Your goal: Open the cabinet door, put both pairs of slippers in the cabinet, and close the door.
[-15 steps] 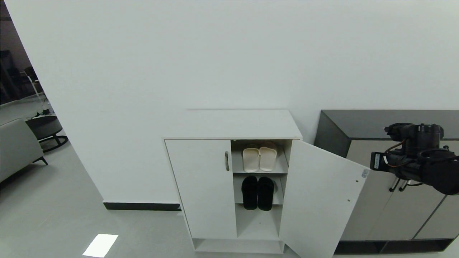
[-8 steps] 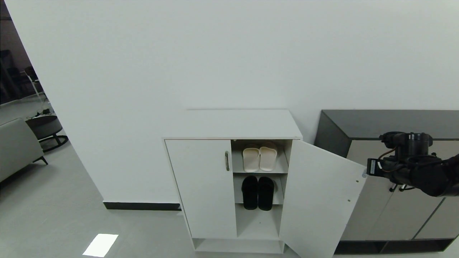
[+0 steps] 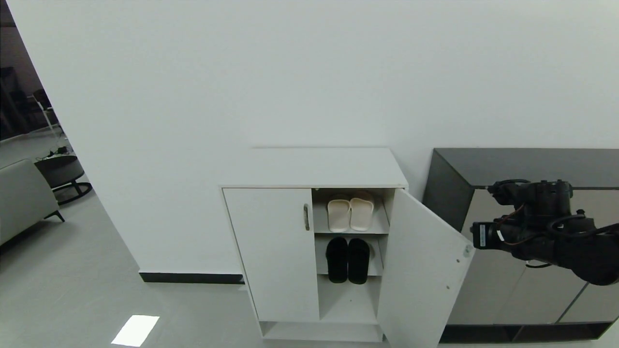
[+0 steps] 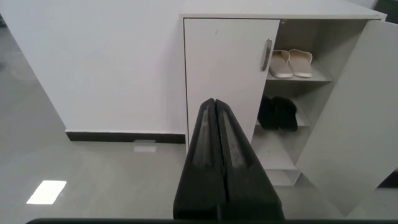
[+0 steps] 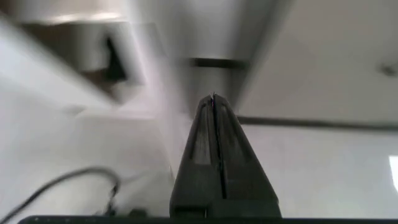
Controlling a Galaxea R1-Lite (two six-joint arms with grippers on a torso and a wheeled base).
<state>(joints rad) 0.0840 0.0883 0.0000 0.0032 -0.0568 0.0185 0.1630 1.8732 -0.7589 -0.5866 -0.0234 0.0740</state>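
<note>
The white cabinet [image 3: 314, 169] stands against the wall with its right door [image 3: 420, 270] swung partly open and its left door [image 3: 271, 251] closed. White slippers [image 3: 349, 214] lie on the upper shelf, black slippers [image 3: 347, 259] on the shelf below; both pairs also appear as white slippers [image 4: 290, 63] and black slippers [image 4: 278, 113] in the left wrist view. My right arm's wrist [image 3: 532, 232] is just behind the outer face of the open door, near its free edge. My right gripper [image 5: 213, 102] is shut and empty. My left gripper [image 4: 215, 104] is shut, held back in front of the closed left door [image 4: 227, 74].
A dark sideboard [image 3: 527, 166] with light grey fronts stands right of the cabinet, close behind the open door. A grey sofa [image 3: 22, 203] and a round dark table [image 3: 63, 176] are at the far left. Bare grey floor [image 3: 96, 299] lies before the cabinet.
My right arm has moved left, and the right door has swung a little way toward closing. The slippers have not moved.
</note>
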